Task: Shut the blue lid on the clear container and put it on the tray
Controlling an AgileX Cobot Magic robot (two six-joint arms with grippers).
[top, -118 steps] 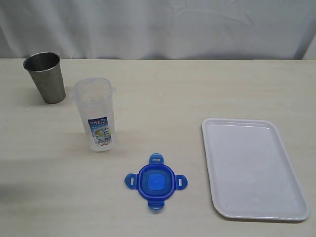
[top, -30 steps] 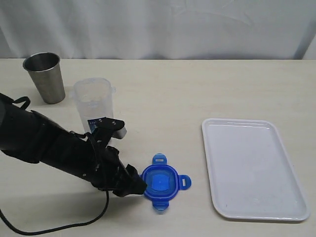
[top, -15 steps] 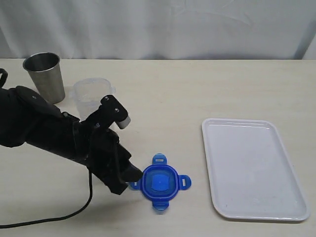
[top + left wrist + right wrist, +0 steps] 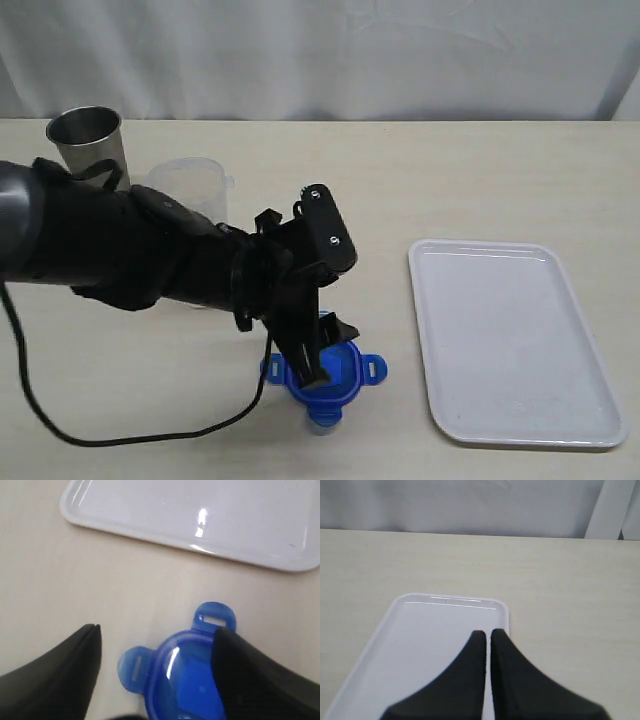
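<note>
My left gripper [image 4: 157,630] stands apart astride the blue lid [image 4: 175,675], one finger over its edge. My right gripper [image 4: 487,631], pressed together, is held back short of the tray [image 4: 420,645].

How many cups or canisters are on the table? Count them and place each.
2. The steel cup stands far left at the back; the clear canister stands just right of it, half hidden behind the left arm. The arm may hide others.
</note>
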